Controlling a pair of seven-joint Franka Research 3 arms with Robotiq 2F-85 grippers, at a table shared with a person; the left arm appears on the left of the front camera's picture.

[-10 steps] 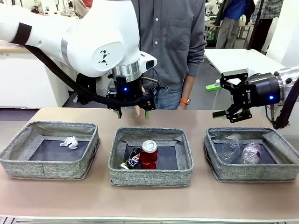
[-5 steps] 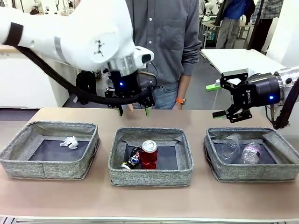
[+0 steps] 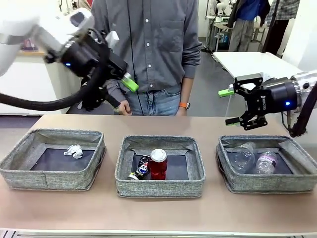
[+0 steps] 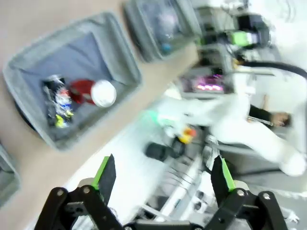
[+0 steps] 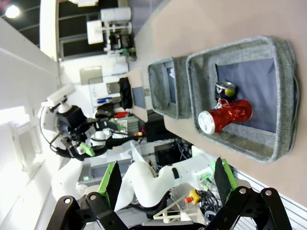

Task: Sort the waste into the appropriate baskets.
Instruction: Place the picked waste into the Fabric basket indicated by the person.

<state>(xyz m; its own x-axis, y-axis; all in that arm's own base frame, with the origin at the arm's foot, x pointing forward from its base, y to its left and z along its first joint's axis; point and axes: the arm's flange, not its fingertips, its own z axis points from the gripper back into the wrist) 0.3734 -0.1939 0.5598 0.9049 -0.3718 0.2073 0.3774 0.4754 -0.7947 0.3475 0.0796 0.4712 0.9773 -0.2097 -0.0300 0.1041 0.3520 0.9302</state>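
Front view: my left gripper (image 3: 123, 95) raised above table's far left, jaws spread, empty. My right gripper (image 3: 233, 106) hovers over right basket (image 3: 302, 177), spread, empty. Red can (image 3: 158, 164), crushed can (image 3: 140, 169) in middle basket (image 3: 161, 188); paper wad (image 3: 74, 151) in left basket (image 3: 29, 178); bottle (image 3: 265, 162), probably cup (image 3: 241, 156), in right one.
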